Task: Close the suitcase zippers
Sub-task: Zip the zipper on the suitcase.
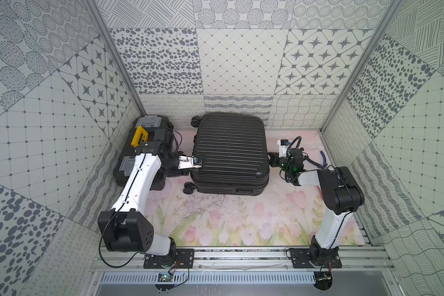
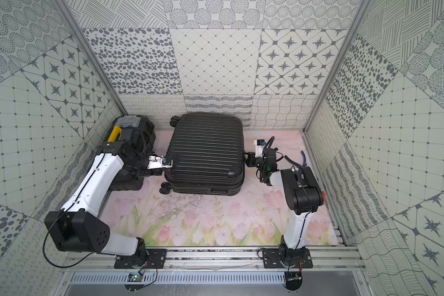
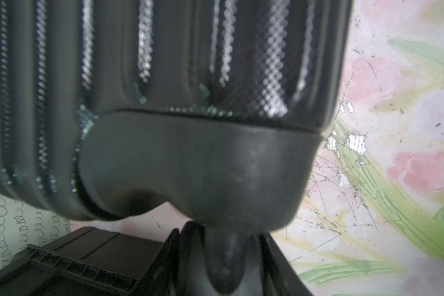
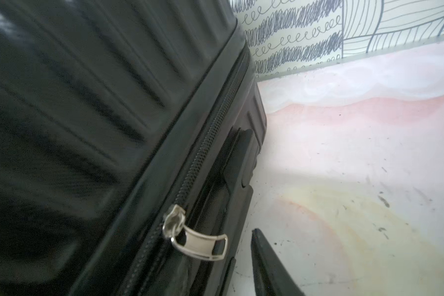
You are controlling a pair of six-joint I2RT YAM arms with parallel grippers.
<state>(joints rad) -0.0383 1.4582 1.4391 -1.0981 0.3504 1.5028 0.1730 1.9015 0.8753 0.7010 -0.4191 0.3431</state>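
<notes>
The suitcase (image 1: 228,148) lies flat on the counter (image 1: 241,220), ribbed shell up and halves together, squarely between my two pairs of jaws. My left jaws are at its wheeled end. Their fingers (image 3: 173,256) sit tight against either side of a caster (image 3: 223,264) under the corner housing, clamped on the suitcase there. Just behind those jaws stands the black toolbox (image 1: 164,122). My right jaws are at the opposite end, beside the seam. Only one finger (image 4: 267,269) shows there, but they are apart. Its tip is just beside the silvery pull tab (image 4: 203,243), with a gap between. Beyond the slider, away from my jaws, the zipper track (image 4: 208,143) runs meshed along the seam.
</notes>
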